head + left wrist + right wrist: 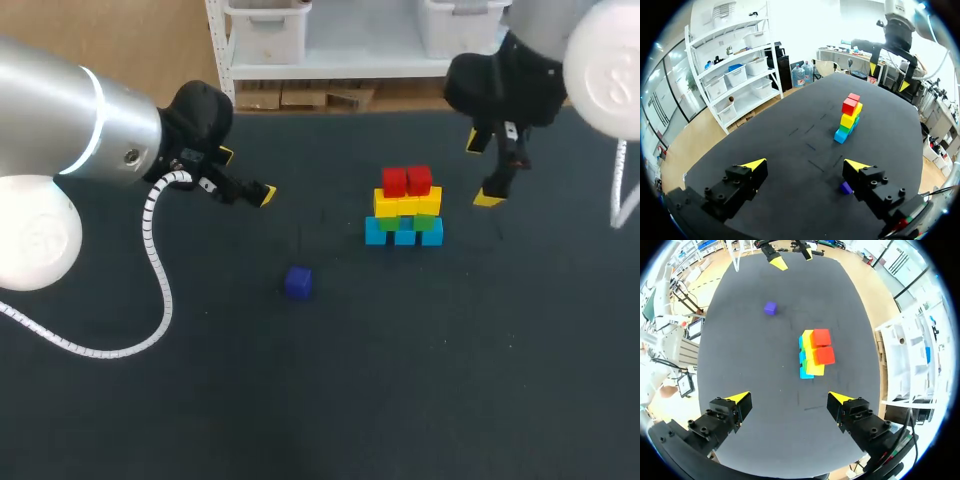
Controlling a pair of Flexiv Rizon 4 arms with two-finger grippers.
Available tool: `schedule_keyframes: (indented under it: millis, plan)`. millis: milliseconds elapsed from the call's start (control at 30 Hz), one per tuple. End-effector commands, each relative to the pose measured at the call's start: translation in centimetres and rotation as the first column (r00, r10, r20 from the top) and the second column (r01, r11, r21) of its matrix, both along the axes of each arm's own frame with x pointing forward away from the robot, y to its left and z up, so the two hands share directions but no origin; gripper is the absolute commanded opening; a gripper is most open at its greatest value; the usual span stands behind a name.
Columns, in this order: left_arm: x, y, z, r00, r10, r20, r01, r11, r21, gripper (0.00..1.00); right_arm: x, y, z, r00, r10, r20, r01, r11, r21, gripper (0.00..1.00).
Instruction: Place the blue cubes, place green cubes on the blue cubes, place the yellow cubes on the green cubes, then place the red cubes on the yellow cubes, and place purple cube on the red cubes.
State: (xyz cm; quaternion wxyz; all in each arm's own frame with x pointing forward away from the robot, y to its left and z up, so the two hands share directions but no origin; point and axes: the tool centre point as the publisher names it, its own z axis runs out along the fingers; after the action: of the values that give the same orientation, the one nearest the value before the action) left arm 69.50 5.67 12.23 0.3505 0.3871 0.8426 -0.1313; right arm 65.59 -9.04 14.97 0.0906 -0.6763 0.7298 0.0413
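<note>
The small purple cube (pixel 297 282) lies on the dark desk (pixel 200 400) at 5 o'clock from the left gripper (pixel 245 175), whose open, empty jaws are nearer than the right gripper (pixel 483 170), likewise open.

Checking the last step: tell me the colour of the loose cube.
Purple; the loose cube shows best in the right wrist view.

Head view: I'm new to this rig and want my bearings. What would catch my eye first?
The bright cube stack stands mid-table, layered blue, green, yellow and red from the base up. A lone purple cube lies on the dark table, apart from the stack, toward the left arm's side. The left end effector and right end effector hang open and empty, one on either side of the stack.
</note>
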Motion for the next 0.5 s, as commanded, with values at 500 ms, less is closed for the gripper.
schedule_keyframes:
  millis: [500]
  plan:
    - [0.02,0.23,-0.03,1.0,-0.007,0.001,0.007,1.0,-0.007,1.0,-0.71,-0.99,-0.95,0.999,-0.019,0.047,0.018,1.0,0.004,1.0]
